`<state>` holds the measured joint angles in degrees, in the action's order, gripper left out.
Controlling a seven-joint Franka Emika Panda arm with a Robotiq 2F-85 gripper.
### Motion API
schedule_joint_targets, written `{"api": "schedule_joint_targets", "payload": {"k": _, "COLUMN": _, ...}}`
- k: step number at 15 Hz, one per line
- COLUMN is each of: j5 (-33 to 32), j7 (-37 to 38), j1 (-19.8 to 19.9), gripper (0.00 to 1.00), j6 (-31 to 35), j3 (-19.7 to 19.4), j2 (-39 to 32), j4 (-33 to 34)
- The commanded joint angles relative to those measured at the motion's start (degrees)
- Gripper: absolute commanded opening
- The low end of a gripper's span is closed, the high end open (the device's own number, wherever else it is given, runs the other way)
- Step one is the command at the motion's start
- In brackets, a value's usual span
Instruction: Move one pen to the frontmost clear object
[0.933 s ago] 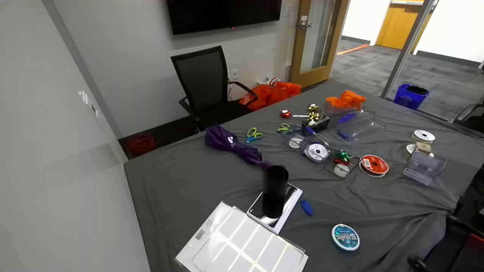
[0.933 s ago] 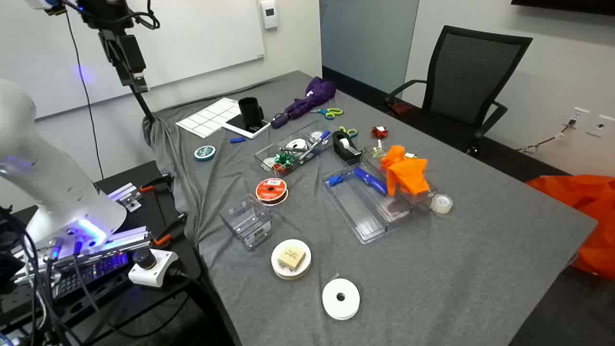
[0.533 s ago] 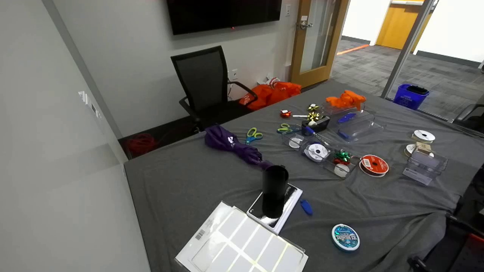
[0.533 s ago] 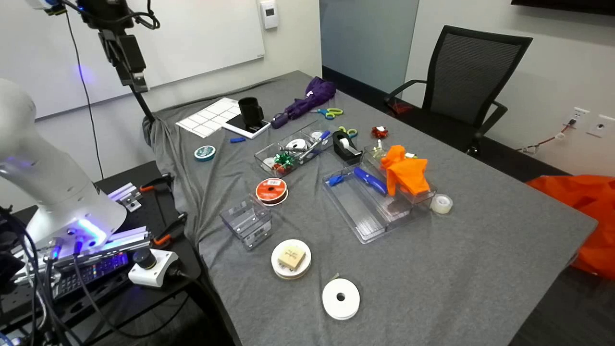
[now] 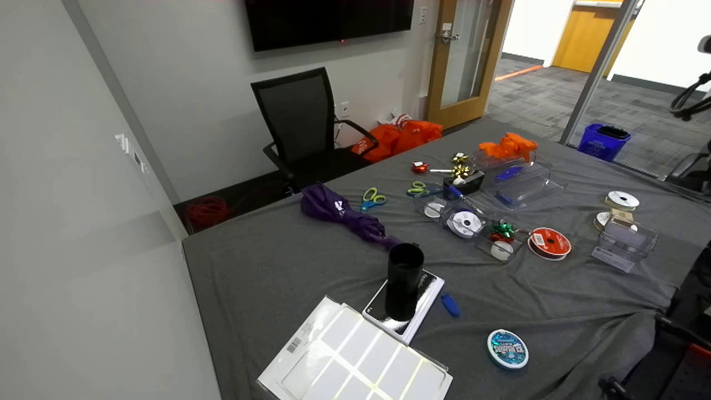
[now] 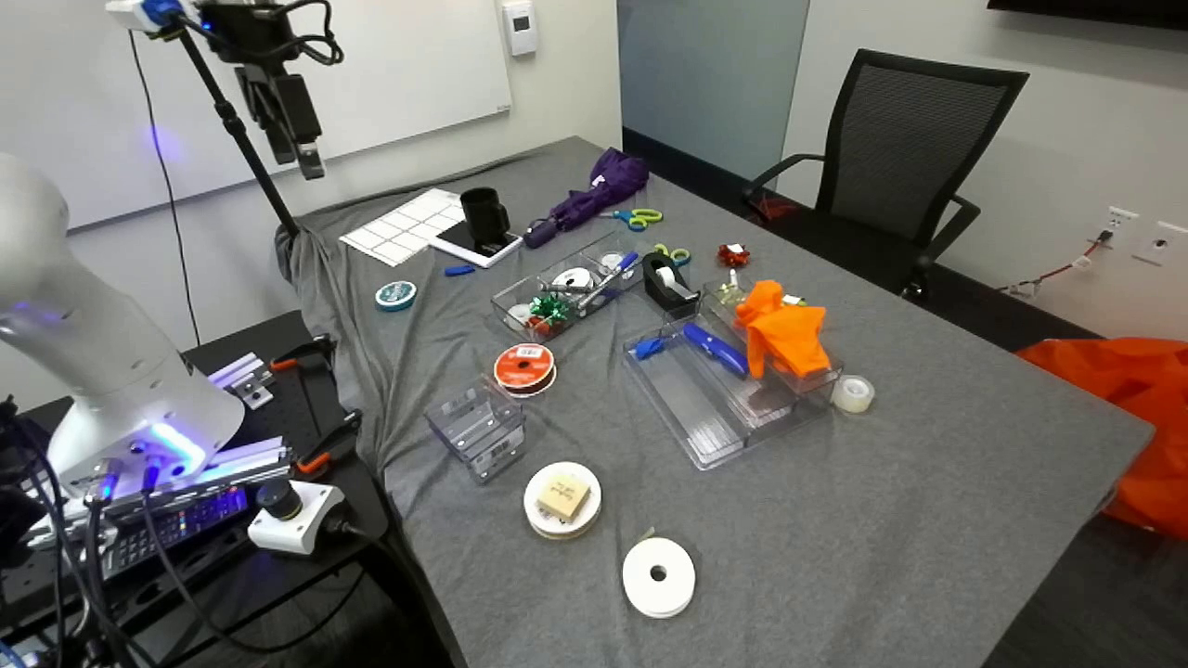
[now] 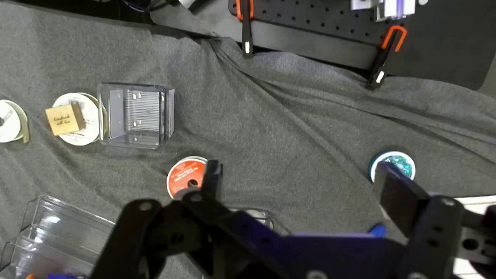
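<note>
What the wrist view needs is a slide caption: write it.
Open, empty end effector above cloth bearing a clear container and red spool.

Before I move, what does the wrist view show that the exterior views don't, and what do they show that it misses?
Only the wrist view shows clearly that the gripper is open, its fingers well apart with nothing held between them.

Only the exterior views show the blue-ended pen, lying near the black tape dispenser, and the mesh-backed chair beyond the table's edge.

Shared by all three: the small clear container, the red spool, the wooden block and the round teal tin, partly covered by a finger in the wrist view.
</note>
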<state>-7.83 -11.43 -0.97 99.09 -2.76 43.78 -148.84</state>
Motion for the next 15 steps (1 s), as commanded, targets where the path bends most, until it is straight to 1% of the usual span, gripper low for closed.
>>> {"api": "schedule_joint_targets", "payload": {"k": 1, "j5": 2.6, "j7": 3.4, "j1": -0.9, "gripper": 1.0, "j6": 6.2, "j3": 0.3, "j2": -12.0, "j4": 5.2}}
{"api": "schedule_joint_targets", "payload": {"k": 4, "j5": 5.0, "j7": 3.5, "j1": -1.0, "gripper": 1.0, "j6": 12.3, "j3": -0.3, "j2": -19.7, "j4": 8.3}}
{"api": "schedule_joint_targets", "payload": {"k": 6, "j5": 6.4, "j7": 2.6, "j1": -0.6, "gripper": 1.0, "j6": 13.8, "j3": -0.8, "j2": -24.4, "j4": 11.5}}
{"api": "schedule_joint_targets", "payload": {"k": 10, "j5": 9.2, "j7": 1.7, "j1": 0.3, "gripper": 1.0, "j6": 13.0, "j3": -2.1, "j2": -33.1, "j4": 19.6}}
{"api": "schedule_joint_targets", "payload": {"k": 15, "j5": 13.6, "j7": 2.5, "j1": 1.8, "gripper": 1.0, "j6": 12.9, "j3": -3.1, "j2": -43.1, "j4": 30.7}}
